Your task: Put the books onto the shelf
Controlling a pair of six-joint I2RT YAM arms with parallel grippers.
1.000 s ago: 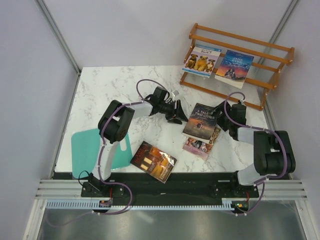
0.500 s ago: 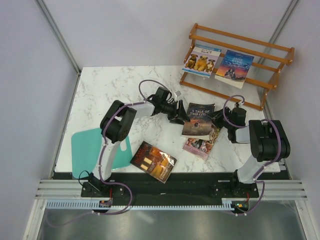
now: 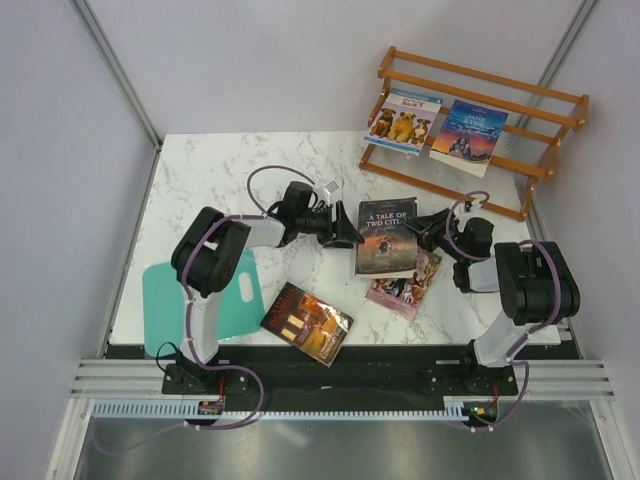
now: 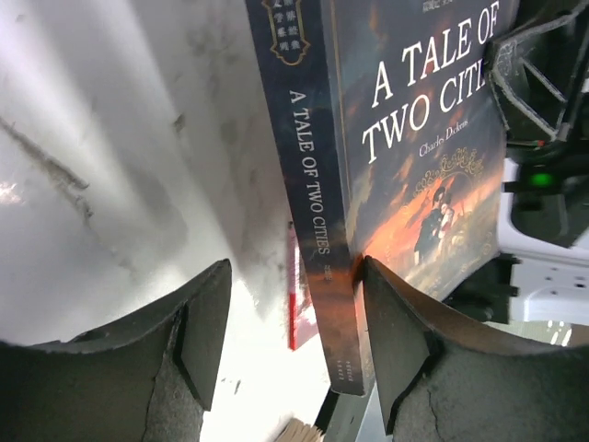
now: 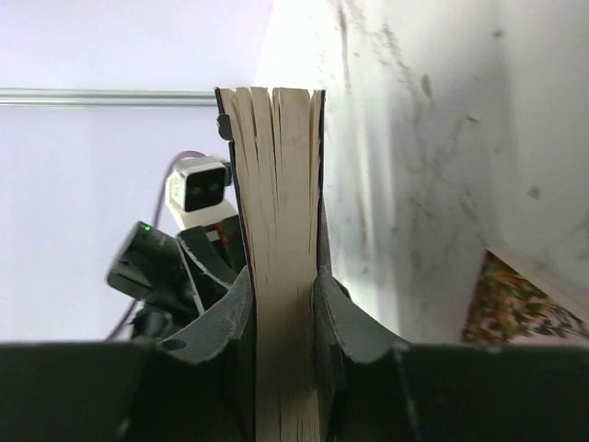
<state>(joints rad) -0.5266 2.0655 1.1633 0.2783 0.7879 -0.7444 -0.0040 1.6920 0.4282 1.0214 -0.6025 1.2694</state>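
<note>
Marble table: my right gripper clamps "A Tale of Two Cities"; my left gripper gapes around its spine.

A robot test cell in a lab: plain pale panel walls in aluminium framing enclose a marble-patterned counter. The cabled left arm and right arm are bolted to a metal rail at its near edge.

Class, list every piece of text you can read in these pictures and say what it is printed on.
"A TALE OF TWO CITIES": spine of the dark book.
"A TALE OF TWO CITI": its front cover, end hidden.
Too small to read: titles on the dog book and blue book on the shelf, and on the red-brown book.
</note>
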